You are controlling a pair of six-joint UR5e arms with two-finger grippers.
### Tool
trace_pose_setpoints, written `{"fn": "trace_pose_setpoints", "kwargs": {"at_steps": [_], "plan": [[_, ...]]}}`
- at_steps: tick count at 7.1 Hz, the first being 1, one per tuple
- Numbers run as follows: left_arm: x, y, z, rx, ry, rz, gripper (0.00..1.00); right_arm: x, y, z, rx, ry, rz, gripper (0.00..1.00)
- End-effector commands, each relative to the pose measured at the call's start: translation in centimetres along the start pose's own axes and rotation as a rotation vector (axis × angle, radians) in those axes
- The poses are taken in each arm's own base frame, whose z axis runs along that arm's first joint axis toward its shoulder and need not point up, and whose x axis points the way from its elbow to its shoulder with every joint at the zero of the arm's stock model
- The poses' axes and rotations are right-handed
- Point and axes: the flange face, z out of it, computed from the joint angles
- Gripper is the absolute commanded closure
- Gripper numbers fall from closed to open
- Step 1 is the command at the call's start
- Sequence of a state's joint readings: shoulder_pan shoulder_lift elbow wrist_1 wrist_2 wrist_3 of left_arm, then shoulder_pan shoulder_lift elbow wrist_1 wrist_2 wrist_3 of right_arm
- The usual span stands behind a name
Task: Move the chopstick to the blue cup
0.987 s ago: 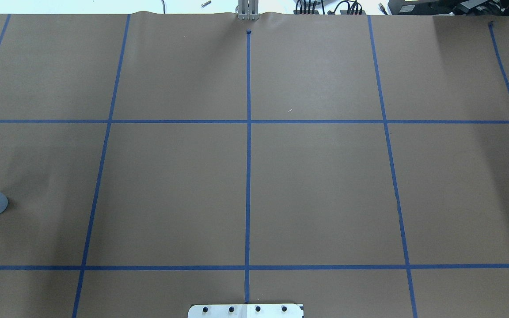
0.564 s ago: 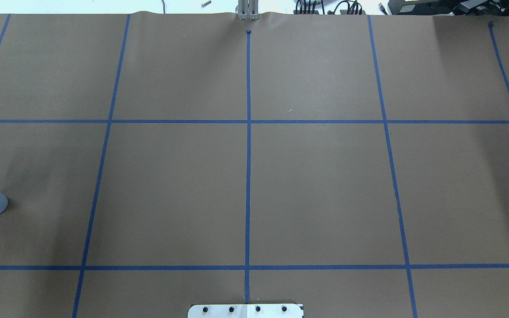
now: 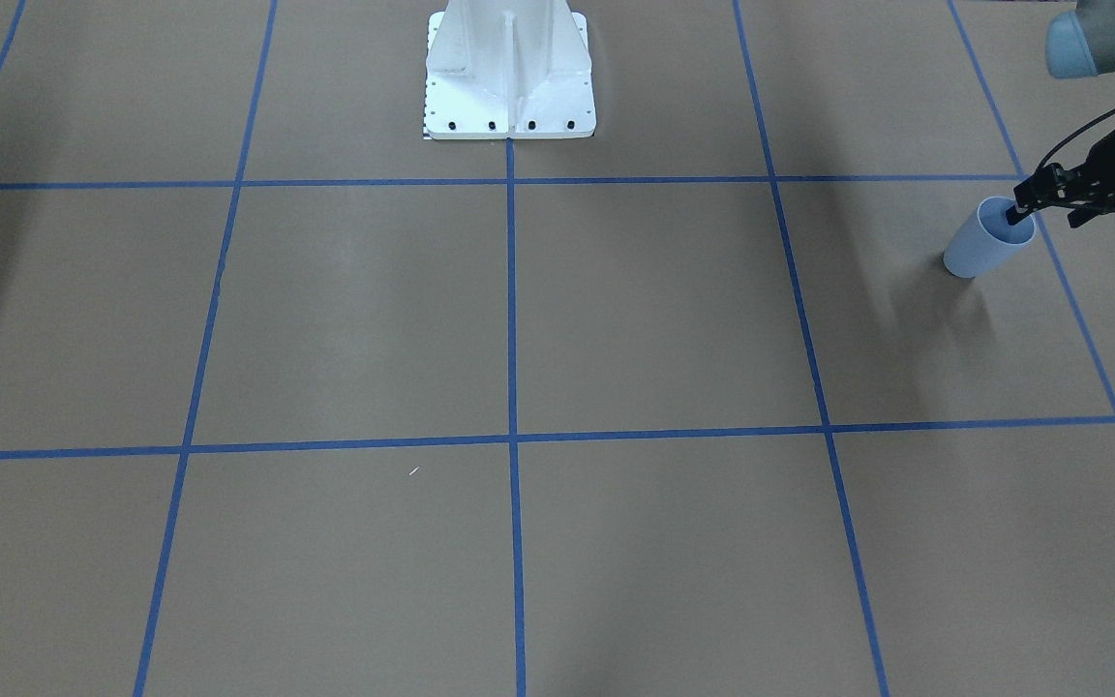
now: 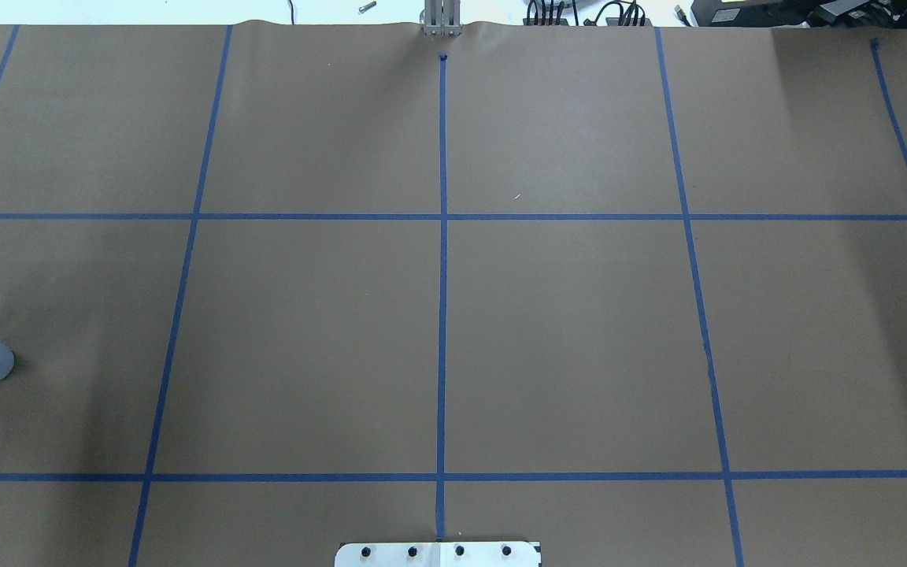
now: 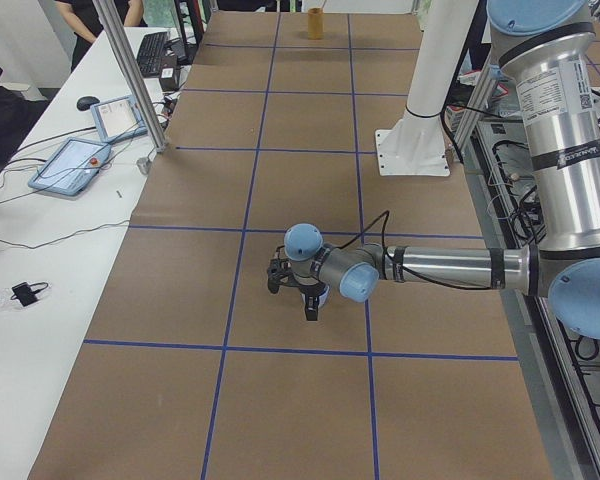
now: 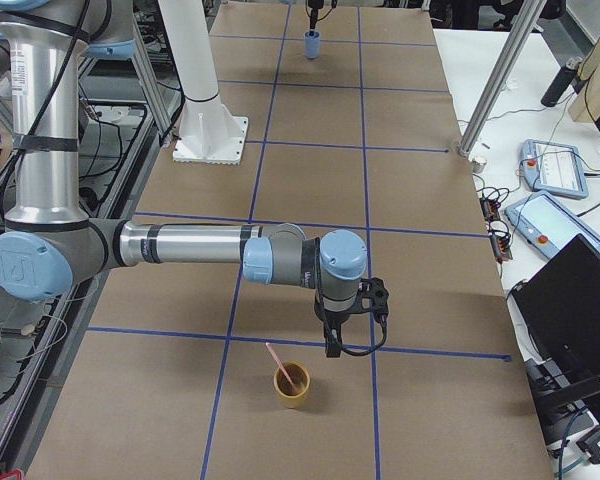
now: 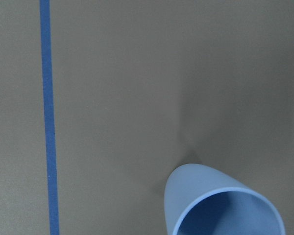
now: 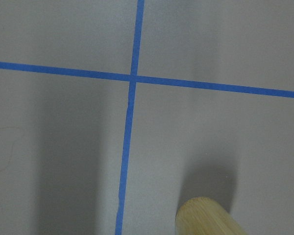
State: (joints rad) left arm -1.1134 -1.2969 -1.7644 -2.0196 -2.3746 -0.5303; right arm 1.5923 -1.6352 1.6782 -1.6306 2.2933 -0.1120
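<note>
Lower middle of the right-side view: the chopstick point(image 6: 278, 361) leans in a tan cup point(image 6: 291, 392), top end sticking out, so it's easy to pinch. My right hand point(image 6: 352, 335) hangs just right of it; it's spread. Far right of the front view: the blue cup point(image 3: 979, 250) stands upright on the desk point(image 3: 616, 319), with my left hand point(image 3: 1041, 215) spread at its rim, probably coming down to grip it.

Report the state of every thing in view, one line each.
chopstick: leaning in the tan cup, not gripped.
tan cup: upright, holding the chopstick.
blue cup: upright, empty as far as its inside shows.
left gripper: at the blue cup's rim; open.
right gripper: beside the tan cup; open.
</note>
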Motion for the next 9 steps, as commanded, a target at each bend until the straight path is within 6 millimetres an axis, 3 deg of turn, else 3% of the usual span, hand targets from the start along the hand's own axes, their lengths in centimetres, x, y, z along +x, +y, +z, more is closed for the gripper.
{"fn": "trace_pose_setpoints", "kwargs": {"at_steps": [1,2,3,5,7,8,9], "plan": [[0.3,-0.2,0.8,-0.012,-0.004,0.017,0.30,0.0,0.0,0.1,-0.001,0.000,0.001,0.00],[0.4,-0.3,0.6,0.006,-0.003,0.031,0.91,0.0,0.0,0.0,0.000,0.000,0.000,0.00],[0.4,-0.3,0.5,0.011,-0.001,0.029,1.00,0.0,0.0,0.0,0.000,0.000,0.000,0.00],[1.2,-0.5,-0.2,0.025,0.008,0.031,1.00,0.1,0.0,0.1,-0.001,0.001,-0.001,0.00],[4.2,-0.6,-3.1,0.054,0.032,0.056,1.00,0.1,-0.1,0.0,-0.001,0.005,0.000,0.00],[7.6,-1.7,-5.3,0.044,0.024,0.045,1.00,0.0,0.0,-0.1,0.000,0.008,0.002,0.00],[12.9,-5.9,-8.3,0.040,0.016,0.024,1.00,-0.1,0.0,-0.2,0.001,0.008,0.000,0.00]]}}
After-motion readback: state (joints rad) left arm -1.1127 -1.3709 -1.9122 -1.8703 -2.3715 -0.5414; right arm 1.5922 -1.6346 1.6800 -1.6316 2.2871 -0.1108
